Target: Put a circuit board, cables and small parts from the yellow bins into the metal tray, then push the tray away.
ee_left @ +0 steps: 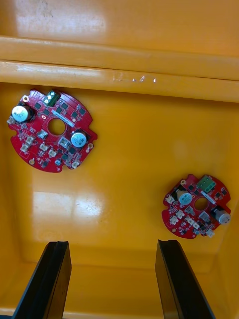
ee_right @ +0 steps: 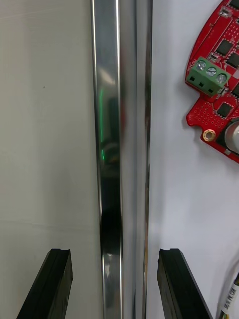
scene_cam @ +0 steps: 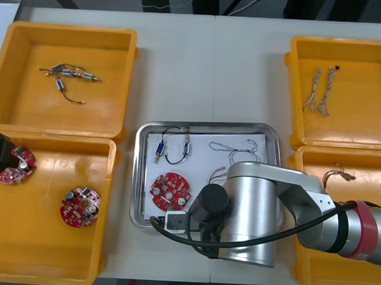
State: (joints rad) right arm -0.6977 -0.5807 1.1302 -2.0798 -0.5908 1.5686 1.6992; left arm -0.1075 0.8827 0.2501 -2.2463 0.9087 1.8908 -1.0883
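The metal tray [scene_cam: 272, 136] lies at the table's middle, white inside. It holds a round red circuit board [scene_cam: 171, 189], small metal parts [scene_cam: 173, 148] on a black cable, and a thin blue and white cable [scene_cam: 237, 147]. My right gripper [ee_right: 115, 259] is open and straddles the tray's shiny near rim [ee_right: 119, 149]: one finger over the table, the other over the white lining, close to the board [ee_right: 219, 84]. My left gripper [ee_left: 112, 249] hangs open over the near left yellow bin [scene_cam: 48, 262], above two more red boards [ee_left: 50, 130] [ee_left: 196, 207], holding nothing.
The far left bin [scene_cam: 16, 105] holds small metal parts with cables [scene_cam: 67, 75]. Twisted cables [scene_cam: 320, 91] lie in the far right bin, and a red and yellow cable [scene_cam: 336, 176] in the near right one. My right arm [scene_cam: 269, 214] covers the tray's near right corner.
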